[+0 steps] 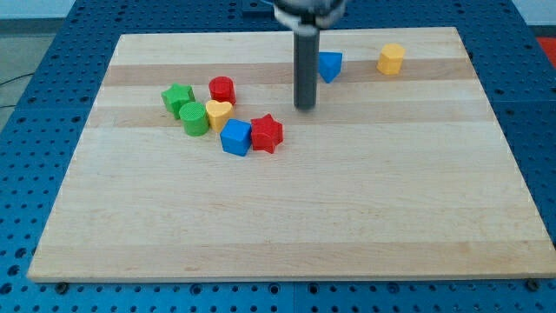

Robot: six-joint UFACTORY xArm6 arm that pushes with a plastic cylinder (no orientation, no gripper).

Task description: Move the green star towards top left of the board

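The green star (177, 97) lies at the left of a cluster in the board's upper left part. My tip (304, 108) is at the end of the dark rod, well to the view's right of the star. It stands up and to the right of the red star (267, 133) and touches no block. A green cylinder (195, 118) sits just below and right of the green star.
The cluster also holds a red cylinder (222, 89), a yellow heart (218, 113) and a blue cube (235, 136). A blue block (330, 65) sits just right of the rod. A yellow block (391, 58) lies near the top right. The wooden board (287, 226) rests on a blue perforated table.
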